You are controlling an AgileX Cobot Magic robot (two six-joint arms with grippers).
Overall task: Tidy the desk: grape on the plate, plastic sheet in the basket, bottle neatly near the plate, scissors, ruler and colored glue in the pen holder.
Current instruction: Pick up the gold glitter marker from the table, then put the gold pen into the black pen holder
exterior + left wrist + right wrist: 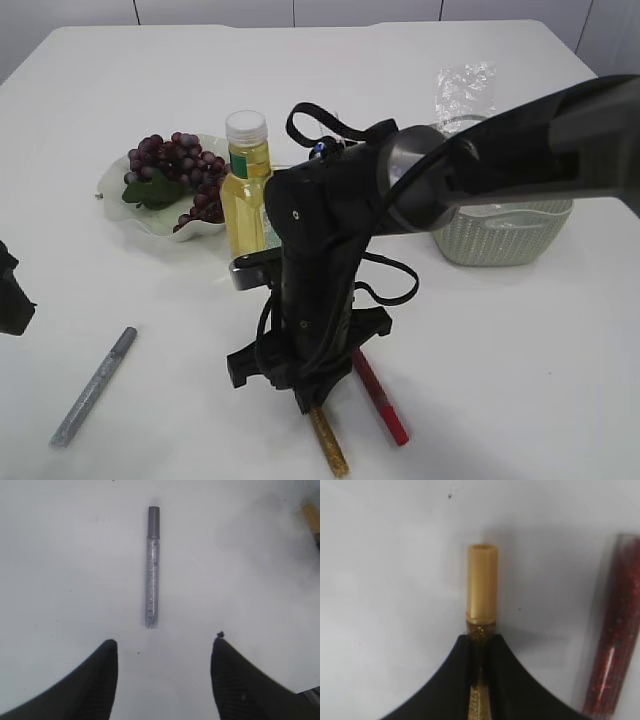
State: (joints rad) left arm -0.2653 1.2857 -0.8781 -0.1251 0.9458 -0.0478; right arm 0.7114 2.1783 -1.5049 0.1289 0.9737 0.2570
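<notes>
Looking from outside, the right arm is reaching down onto the white desk [520,360], in front of the bottle [246,185]. Its right end effector [315,405] is sitting low over the gold glue pen [329,446], and the pen's tip is poking out below it. The red glue pen [381,400] is lying just beside the gold one. The silver glue pen [93,387] is lying well to the left of the bottle. The grape [176,178] is resting on the plate [112,190], just left of the bottle. The basket [505,235] is sitting to the right of the bottle, with the plastic sheet [465,92] inside it. I am not seeing the pen holder.

From the left wrist, the left end effector [164,680] is standing wide open and holding nothing. The silver glue pen [152,567] is lying ahead of it, not touching.

From the right wrist, the right end effector [480,655] is squeezing closed on the gold glue pen [482,582], just below its pale cap. The red glue pen [615,645] is lying to the right of the gold one, apart from the fingers.

To do this well, I think the arm should be keeping a tight squeeze, lifting the gold pen straight up, and not bumping the red pen or the bottle.
</notes>
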